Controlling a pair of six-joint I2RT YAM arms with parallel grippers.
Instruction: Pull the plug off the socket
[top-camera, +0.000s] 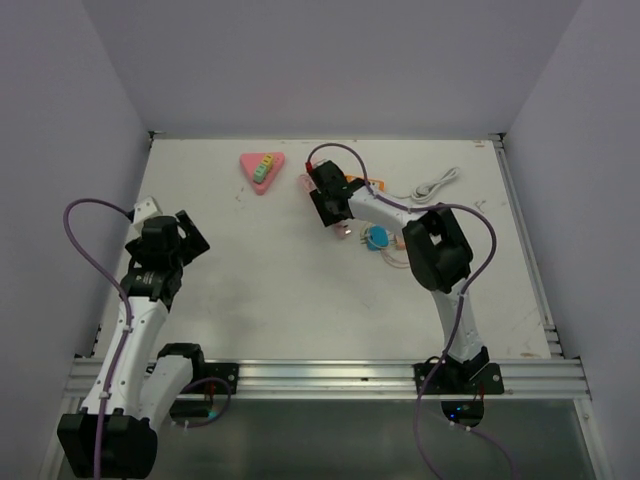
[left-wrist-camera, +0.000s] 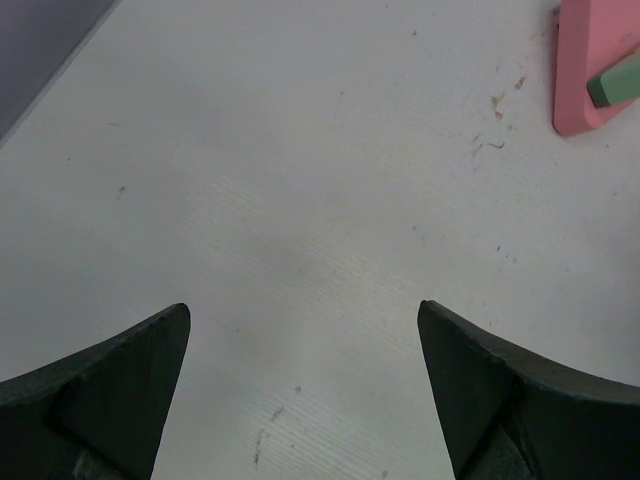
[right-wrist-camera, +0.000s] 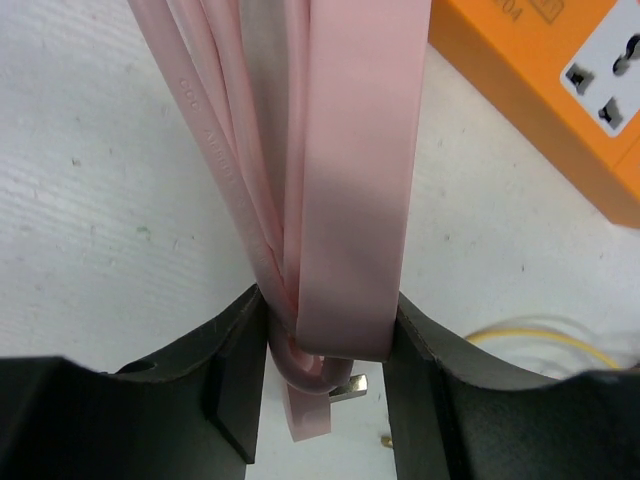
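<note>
- Gripping a flat pink plastic plug (right-wrist-camera: 355, 200), the right end effector (right-wrist-camera: 330, 330) stands narrow, one dark finger pressed against each side of the plug body.
- A bundle of thin pink cable (right-wrist-camera: 215, 150) runs alongside the plug, on its left in the right wrist view, and passes between the same fingers.
- One bare metal prong (right-wrist-camera: 349, 385) shows at the near end of the plug, above the white counter (top-camera: 280, 290).
- The orange plastic socket strip (right-wrist-camera: 520, 90) lies to the right of the plug and apart from it, with one white outlet face in view.
- Thin yellow wires (right-wrist-camera: 530, 335) lie on the counter near the right finger.
- In the top view this grasp sits at the far middle of the counter.
- A coiled white cable (top-camera: 437, 184) lies further right, and a small blue round object (top-camera: 377, 237) lies nearer.
- The left end effector (left-wrist-camera: 303, 310) is wide, holds nothing, and hangs over bare counter at the left.
- A pink triangular block (top-camera: 262, 166) carrying small green and yellow pieces lies on the far side, left of the plug.
</note>
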